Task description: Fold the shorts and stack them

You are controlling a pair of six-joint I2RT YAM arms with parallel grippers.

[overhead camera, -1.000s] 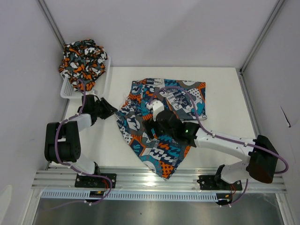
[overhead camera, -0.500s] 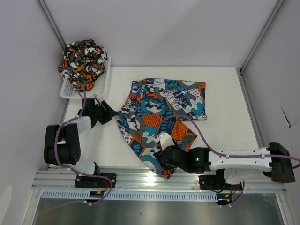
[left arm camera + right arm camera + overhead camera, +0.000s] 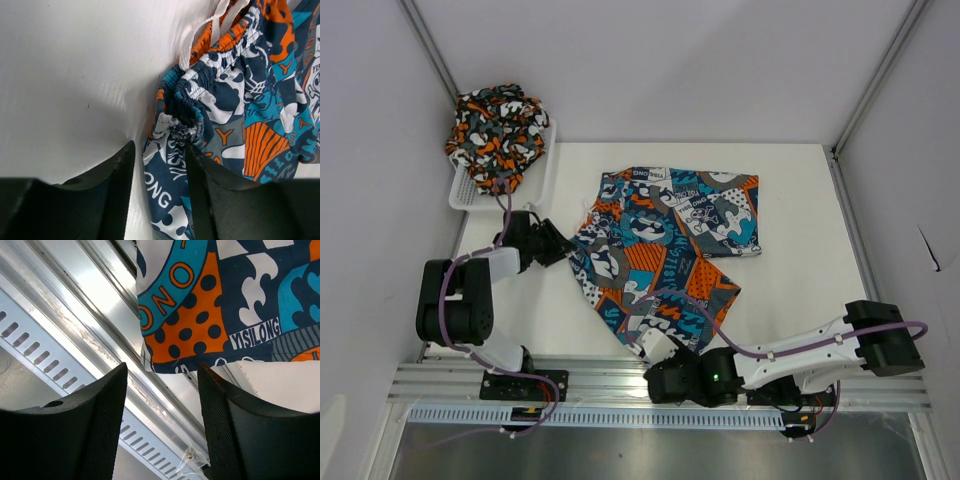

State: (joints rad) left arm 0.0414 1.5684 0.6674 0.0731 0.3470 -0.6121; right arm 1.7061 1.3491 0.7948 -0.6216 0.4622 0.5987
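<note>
Left fingers point(image 3: 112, 195) apart, straddling bunched waistband edge of patchwork shorts point(image 3: 665, 250); right fingers point(image 3: 100, 425) apart beside hem, over near rail point(image 3: 95, 300).

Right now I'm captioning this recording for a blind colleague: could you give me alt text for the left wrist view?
The left gripper, its black jaws apart, straddles the bunched waistband corner of the patchwork shorts, which are teal, orange and white and lie on a white table. White drawstrings trail toward the top edge.

right gripper point(image 3: 650, 348) | pulled back to shorts point(image 3: 665, 240) near hem | left gripper point(image 3: 565, 248) | edged to waistband
</note>
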